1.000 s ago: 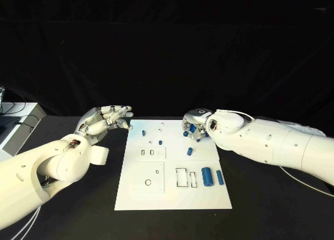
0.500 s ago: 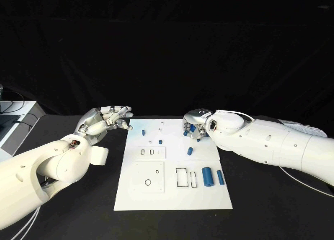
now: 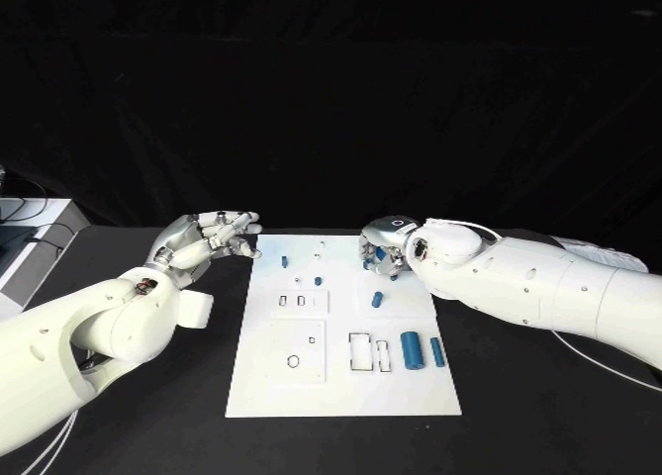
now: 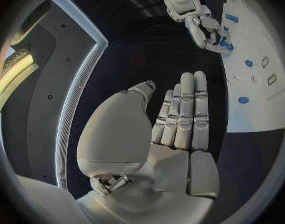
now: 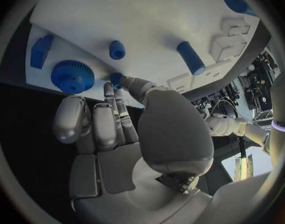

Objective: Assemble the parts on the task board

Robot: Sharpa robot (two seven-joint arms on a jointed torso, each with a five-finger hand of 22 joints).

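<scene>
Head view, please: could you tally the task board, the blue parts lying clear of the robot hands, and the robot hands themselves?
White task board: 1
Free blue parts: 5
Robot hands (left robot hand, right robot hand): 2
Total: 8
Blue at the right robot hand's fingers is uncounted.

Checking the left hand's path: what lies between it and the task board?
Only bare black table, in the head view, between the left hand and the task board.

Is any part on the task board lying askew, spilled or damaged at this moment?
Nothing stands out. The task board lies flat, the blue parts rest on it, none is off the board. The right hand touches a small part at its far edge; the left hand holds nothing.
</scene>
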